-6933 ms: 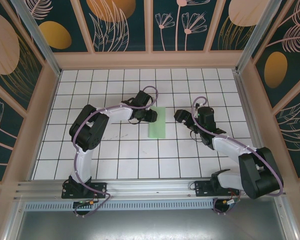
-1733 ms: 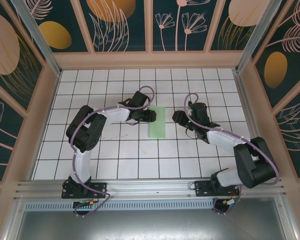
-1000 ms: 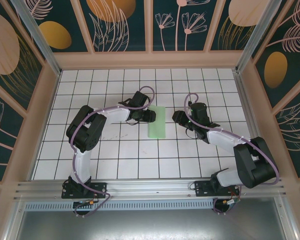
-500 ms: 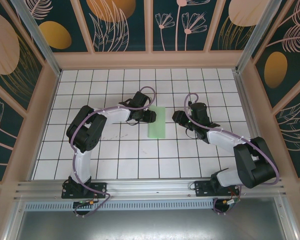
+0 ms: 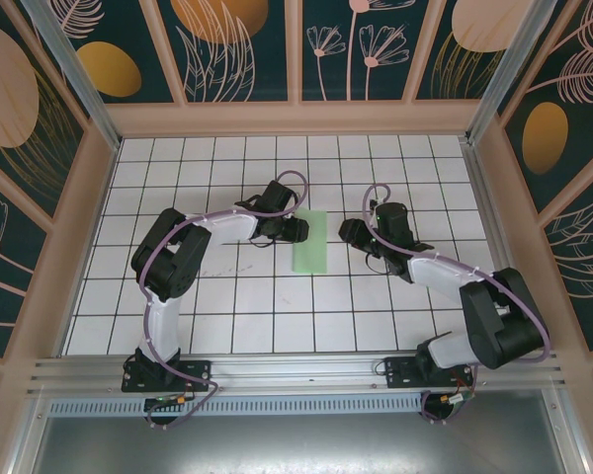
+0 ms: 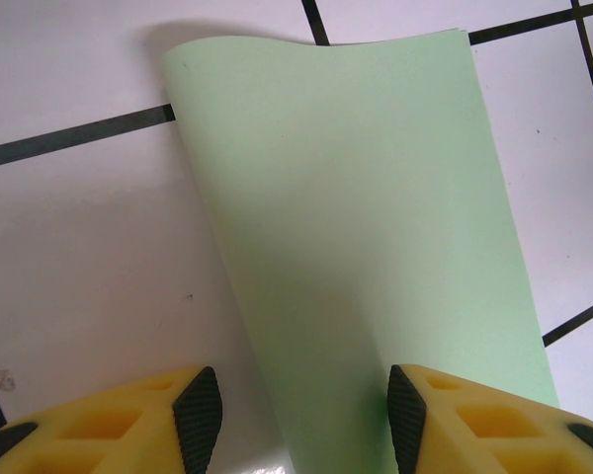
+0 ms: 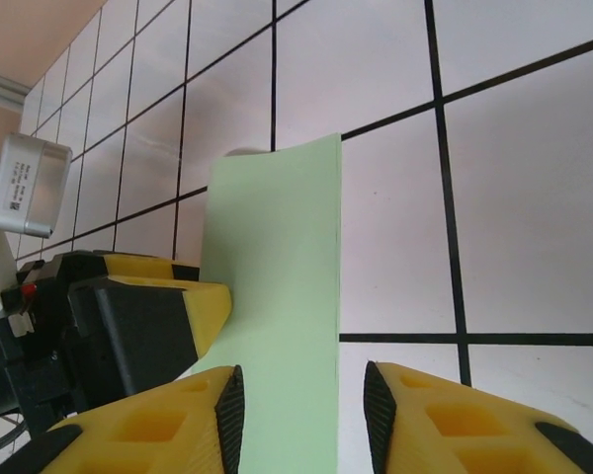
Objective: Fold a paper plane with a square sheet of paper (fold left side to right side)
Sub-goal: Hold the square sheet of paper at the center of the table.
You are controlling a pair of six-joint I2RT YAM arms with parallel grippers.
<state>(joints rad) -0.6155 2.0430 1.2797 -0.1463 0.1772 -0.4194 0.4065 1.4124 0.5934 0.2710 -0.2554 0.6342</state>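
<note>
Pale mint-green sheet of thin paper (image 5: 309,242) lay folded to a narrow rectangle, flat near the middle of the white tiled bench (image 5: 227,296), its long side running away from the arm bases. In the left wrist view its near end was cut off by the frame bottom. Its far-left corner bulged up slightly, with shadow beside it. In the right wrist view the near end was cut off too, and part of the paper's left edge was hidden behind the left gripper's yellow finger. From the top camera the fingertips were too small to make out. Could not tell whether any pad touched the paper.

Left gripper (image 6: 301,425) was spread, black pads apart, with the paper running under the gap and under one finger. Left arm had its elbow bent out left and forearm reaching right, gripper at the paper's left edge. Right gripper (image 7: 301,415) was also spread, holding nothing, pointed at the paper's right edge and just beside it in the top view. Right arm had its elbow out right, forearm angled up-left toward the paper.
</note>
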